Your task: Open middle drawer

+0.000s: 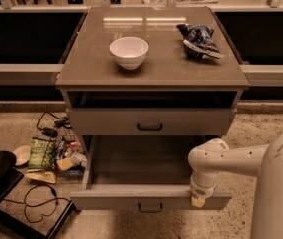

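Observation:
The middle drawer (141, 199) stands pulled far out of the cabinet, its plain grey tray (139, 161) bare inside. Its small black pull handle (149, 208) sits at the centre of the low front. My gripper (198, 201) hangs from the white arm (216, 158) and rests against the top edge of that front, right of the handle. Above it, the taller top drawer front (149, 121) with its own black handle (149, 127) sits close to the cabinet, with a dark gap over it. The lowest drawer is hidden beneath the open one.
A white bowl (128, 52) and a blue snack bag (200, 40) lie on the cabinet top (96, 68). Packets, cables and a dark case (47, 156) litter the floor to the left. My white body (281, 193) fills the lower right.

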